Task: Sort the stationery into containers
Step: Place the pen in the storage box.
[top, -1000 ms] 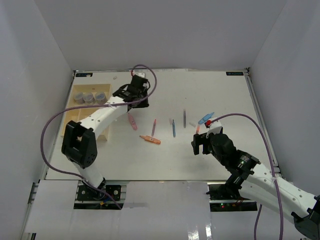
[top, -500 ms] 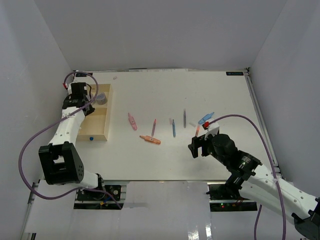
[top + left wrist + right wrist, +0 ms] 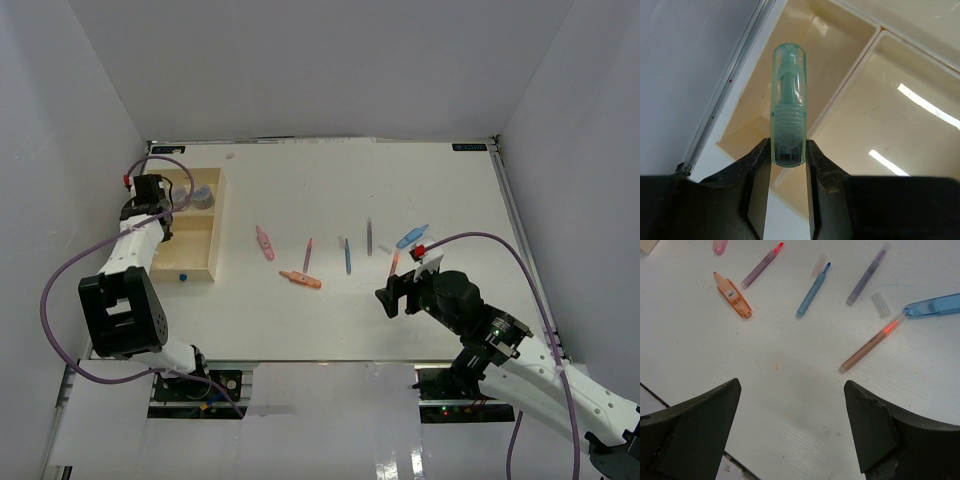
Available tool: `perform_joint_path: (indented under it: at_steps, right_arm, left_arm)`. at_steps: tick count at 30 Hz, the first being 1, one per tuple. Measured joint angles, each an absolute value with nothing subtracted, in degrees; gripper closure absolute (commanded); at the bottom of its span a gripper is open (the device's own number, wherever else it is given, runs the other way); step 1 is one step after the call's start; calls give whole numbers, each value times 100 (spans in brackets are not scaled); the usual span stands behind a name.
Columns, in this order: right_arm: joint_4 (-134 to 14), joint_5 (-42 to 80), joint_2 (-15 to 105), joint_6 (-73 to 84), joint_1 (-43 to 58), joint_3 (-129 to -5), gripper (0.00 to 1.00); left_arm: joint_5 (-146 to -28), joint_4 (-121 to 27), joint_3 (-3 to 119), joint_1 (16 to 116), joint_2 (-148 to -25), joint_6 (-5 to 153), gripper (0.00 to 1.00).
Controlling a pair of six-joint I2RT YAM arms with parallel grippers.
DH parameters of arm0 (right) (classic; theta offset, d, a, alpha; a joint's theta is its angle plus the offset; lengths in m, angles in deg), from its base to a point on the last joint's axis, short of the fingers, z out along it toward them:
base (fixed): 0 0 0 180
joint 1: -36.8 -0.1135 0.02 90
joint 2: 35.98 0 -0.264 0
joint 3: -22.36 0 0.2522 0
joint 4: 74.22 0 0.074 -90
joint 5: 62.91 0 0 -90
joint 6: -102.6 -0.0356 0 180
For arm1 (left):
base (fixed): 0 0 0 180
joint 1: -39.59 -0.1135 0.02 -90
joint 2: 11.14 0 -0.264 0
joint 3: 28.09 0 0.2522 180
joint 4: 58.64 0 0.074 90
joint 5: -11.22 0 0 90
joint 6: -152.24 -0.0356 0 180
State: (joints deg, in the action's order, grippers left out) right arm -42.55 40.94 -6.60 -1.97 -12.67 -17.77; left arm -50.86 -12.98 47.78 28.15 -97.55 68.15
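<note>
Left wrist cam: left claw (image 3: pixel 788 152) clamped on green marker (image 3: pixel 788 95) over tray (image 3: pixel 849 75) & right claw (image 3: pixel 791 390) apart

Robotics lab test cell. Plain grey panels (image 3: pixel 300 70) wall in your white table (image 3: pixel 300 320), and purple cables (image 3: pixel 470 235) trail along the left arm (image 3: pixel 135 245) and right arm (image 3: pixel 455 298) bolted at its edge.
</note>
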Motion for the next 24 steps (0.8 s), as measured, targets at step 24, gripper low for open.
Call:
perform_joint_path:
  at_steps: [24]
  right_arm:
    - [-4257, 4017, -845, -203, -1267, -1775, 10]
  left_arm:
    - [-5263, -2126, 4411, 2356, -10210, 5229, 32]
